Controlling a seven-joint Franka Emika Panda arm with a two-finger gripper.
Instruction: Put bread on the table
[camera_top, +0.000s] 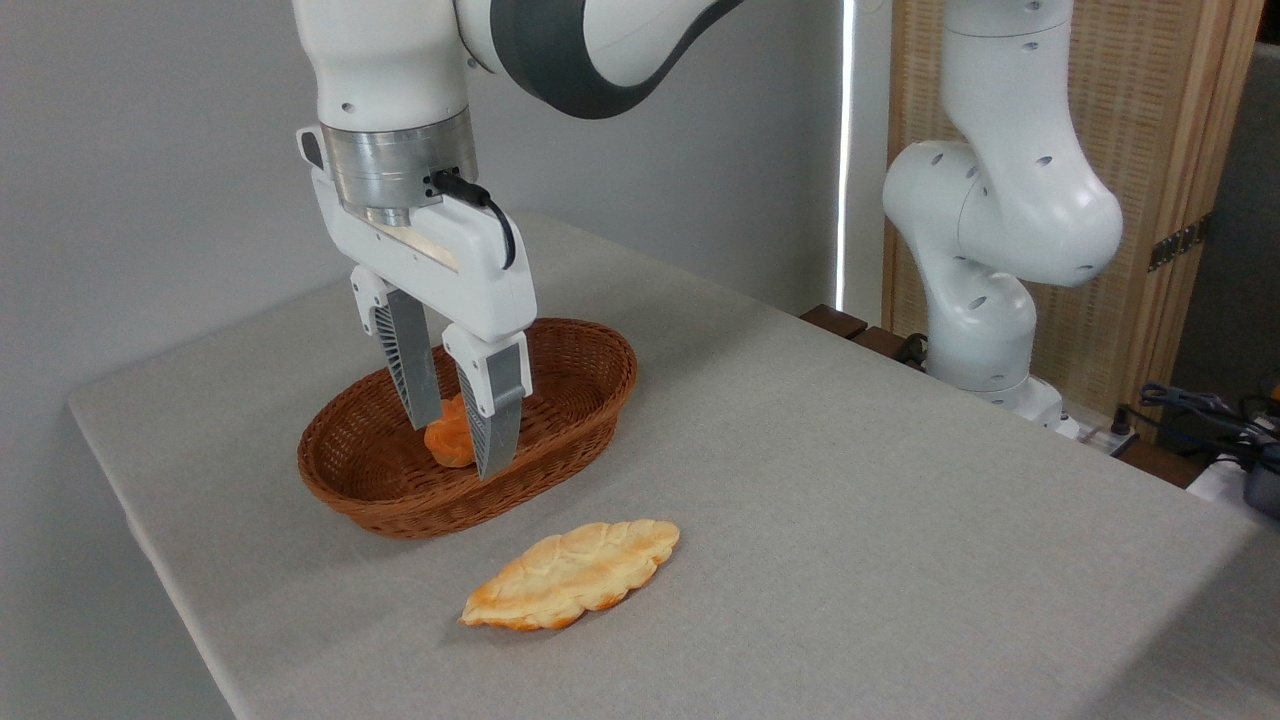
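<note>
Below the two ribbed fingers of the white pincer (457, 445), down in the oval brown wicker basket (570, 440): the small lumpy orange-brown bread (447, 440), not clenched, the fingers wide open. Risks: slipping free of a shallow, off-centre hold; catching the rim and dragging the basket across the grey-clothed worktop (850, 520).

Oval brown wicker basket (590, 395) sitting at left; flat golden leaf-shaped pastry (570, 574) lying just in front, apart from it; cables (1195, 405) trailing at far right.
</note>
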